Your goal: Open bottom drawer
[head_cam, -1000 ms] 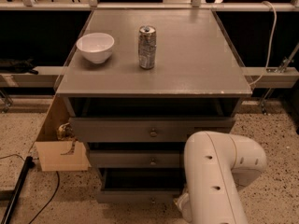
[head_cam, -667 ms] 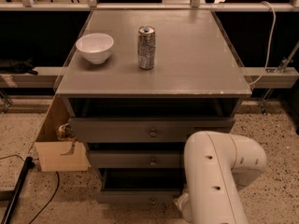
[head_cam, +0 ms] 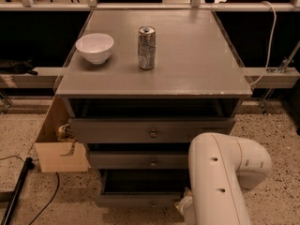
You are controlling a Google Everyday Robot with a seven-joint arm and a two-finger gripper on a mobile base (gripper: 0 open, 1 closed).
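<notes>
Bottom drawer [head_cam: 131, 201]; tool [head_cam: 182, 205] beside, arm [head_cam: 220, 182] folded

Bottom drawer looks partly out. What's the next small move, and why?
Probably a short, straight pull toward the base. The grey wooden bottom drawer already shows a dark gap behind its front, but only a shallow one. The gripper is low at the front's right end, mostly hidden under the white arm.

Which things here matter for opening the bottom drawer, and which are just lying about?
Job: bottom drawer, standing part open; robot arm; tool, hidden behind the arm beside that drawer.
Lying about: white bowl, drink can, top drawer, middle drawer, cardboard box.
</notes>
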